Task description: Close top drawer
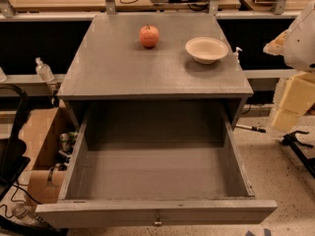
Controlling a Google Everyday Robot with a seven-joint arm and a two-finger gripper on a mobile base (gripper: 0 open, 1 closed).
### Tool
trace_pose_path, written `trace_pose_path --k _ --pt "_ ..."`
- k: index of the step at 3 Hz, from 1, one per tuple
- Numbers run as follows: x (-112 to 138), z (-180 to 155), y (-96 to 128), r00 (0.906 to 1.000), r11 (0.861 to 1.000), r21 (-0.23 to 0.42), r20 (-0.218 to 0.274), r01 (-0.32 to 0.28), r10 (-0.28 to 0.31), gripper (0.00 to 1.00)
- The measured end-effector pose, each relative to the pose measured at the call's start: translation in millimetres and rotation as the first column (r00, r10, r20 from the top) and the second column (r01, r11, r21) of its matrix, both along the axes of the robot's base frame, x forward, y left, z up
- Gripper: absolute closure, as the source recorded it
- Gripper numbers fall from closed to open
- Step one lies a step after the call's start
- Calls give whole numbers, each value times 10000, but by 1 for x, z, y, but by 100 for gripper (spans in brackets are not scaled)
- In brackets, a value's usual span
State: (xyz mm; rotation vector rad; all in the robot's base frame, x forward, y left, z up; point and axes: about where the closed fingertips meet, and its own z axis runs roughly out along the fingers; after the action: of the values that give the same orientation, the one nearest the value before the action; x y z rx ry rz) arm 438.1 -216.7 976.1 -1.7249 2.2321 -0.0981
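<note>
The top drawer (157,178) of the grey wooden cabinet (123,77) stands pulled far out toward the camera. Its inside is bare. Its flat front (98,211) runs along the bottom of the view, with a small metal knob (157,222) at its centre. The two lower drawers are hidden beneath it. My right gripper shows in this view. Its yellow fingers and a white rounded part of the arm (302,36) show at the right edge, well above and to the right of the drawer.
A red apple (148,36) and a cream bowl (206,49) sit on the cabinet top. The yellow fingers of my gripper show at the right. Cardboard boxes (42,136), a black chair (12,146) and cables crowd the left. Speckled floor (275,171) lies to the right.
</note>
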Motion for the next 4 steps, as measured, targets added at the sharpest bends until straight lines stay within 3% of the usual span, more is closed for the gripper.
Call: trace_pose_path --k 1,2,3,4 --pt "0 0 0 10000 10000 1 0 1 -1 0" --pt "-16 -15 -9 9997 9994 247 -60 233 -232 27" --pt "-50 -50 -25 9966 9914 1024 3 816 -821 50" --pt "-92 -82 -34 9889 9764 1765 589 1244 -1366 73"
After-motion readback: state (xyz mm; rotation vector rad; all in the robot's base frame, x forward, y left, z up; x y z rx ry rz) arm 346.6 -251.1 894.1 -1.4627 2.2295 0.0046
